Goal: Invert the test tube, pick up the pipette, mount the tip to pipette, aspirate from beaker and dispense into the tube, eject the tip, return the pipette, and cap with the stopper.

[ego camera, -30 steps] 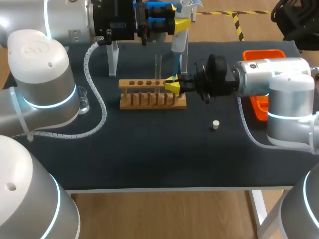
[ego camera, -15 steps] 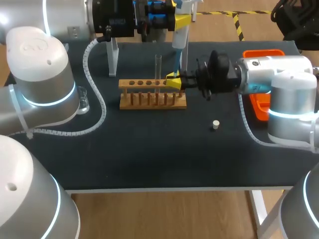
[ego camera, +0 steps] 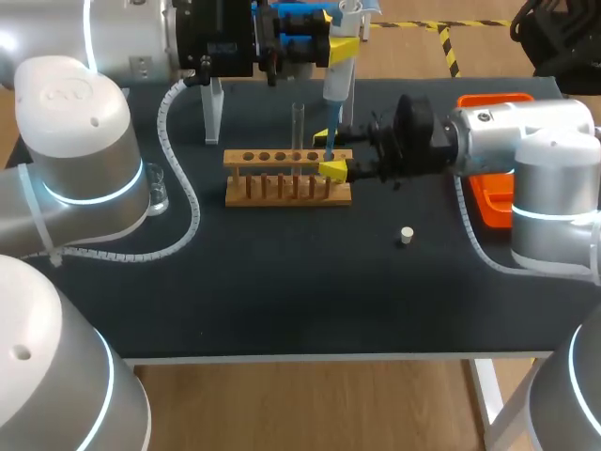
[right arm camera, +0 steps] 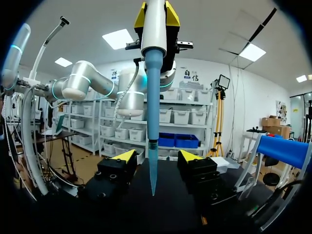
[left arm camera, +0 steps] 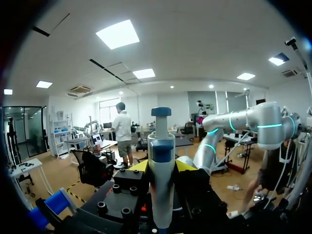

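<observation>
the left gripper (ego camera: 340, 44) is clenched on the pipette (ego camera: 337, 83), holding it upright over the right end of the wooden rack (ego camera: 282, 191). its blue tip (right arm camera: 152, 122) hangs between the fingers of the right gripper (right arm camera: 155, 157), which are released, with a gap on each side. the test tube (ego camera: 298, 127) stands upright in the rack, seemingly in a rear hole. the stopper (ego camera: 406, 235) lies on the table (ego camera: 282, 282), and the beaker (ego camera: 156, 193) sits beside the left arm.

The right end effector (ego camera: 331, 169) has stayed at about the same height beside the blue tip (ego camera: 331, 139).
</observation>
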You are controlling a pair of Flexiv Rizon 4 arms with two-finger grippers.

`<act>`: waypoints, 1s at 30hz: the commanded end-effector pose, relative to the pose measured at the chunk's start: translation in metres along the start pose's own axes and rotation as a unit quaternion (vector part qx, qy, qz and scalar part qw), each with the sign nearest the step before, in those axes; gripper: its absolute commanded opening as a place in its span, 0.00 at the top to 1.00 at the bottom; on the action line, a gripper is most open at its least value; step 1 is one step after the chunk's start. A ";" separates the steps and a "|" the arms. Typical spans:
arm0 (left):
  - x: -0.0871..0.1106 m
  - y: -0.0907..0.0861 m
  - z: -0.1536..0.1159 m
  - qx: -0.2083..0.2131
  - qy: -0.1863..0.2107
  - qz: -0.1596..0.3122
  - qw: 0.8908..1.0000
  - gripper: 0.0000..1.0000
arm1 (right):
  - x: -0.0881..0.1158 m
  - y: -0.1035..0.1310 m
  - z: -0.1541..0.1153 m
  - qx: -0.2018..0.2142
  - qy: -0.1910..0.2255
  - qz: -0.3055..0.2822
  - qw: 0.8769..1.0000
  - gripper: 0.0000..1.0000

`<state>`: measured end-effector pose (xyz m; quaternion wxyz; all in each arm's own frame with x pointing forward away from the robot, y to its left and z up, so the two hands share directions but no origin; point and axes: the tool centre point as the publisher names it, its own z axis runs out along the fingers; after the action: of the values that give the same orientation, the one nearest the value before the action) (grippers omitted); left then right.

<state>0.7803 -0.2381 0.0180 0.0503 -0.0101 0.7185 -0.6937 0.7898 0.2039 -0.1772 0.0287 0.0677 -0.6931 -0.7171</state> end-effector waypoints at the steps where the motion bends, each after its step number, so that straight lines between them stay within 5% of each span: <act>1: 0.000 0.000 -0.001 0.001 0.001 0.001 1.000 1.00 | 0.006 -0.002 -0.010 0.013 -0.001 -0.002 1.000 0.00; 18: 0.000 0.000 -0.001 0.001 0.001 0.001 1.000 1.00 | 0.035 -0.036 -0.067 0.079 -0.015 0.009 0.997 0.00; 30: 0.000 0.000 -0.001 0.001 0.001 0.001 1.000 1.00 | 0.040 -0.036 -0.076 0.089 -0.012 0.002 0.996 0.00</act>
<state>0.7802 -0.2381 0.0180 0.0504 -0.0101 0.7185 -0.6936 0.7636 0.1254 -0.2191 0.0155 0.0603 -0.7532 -0.6548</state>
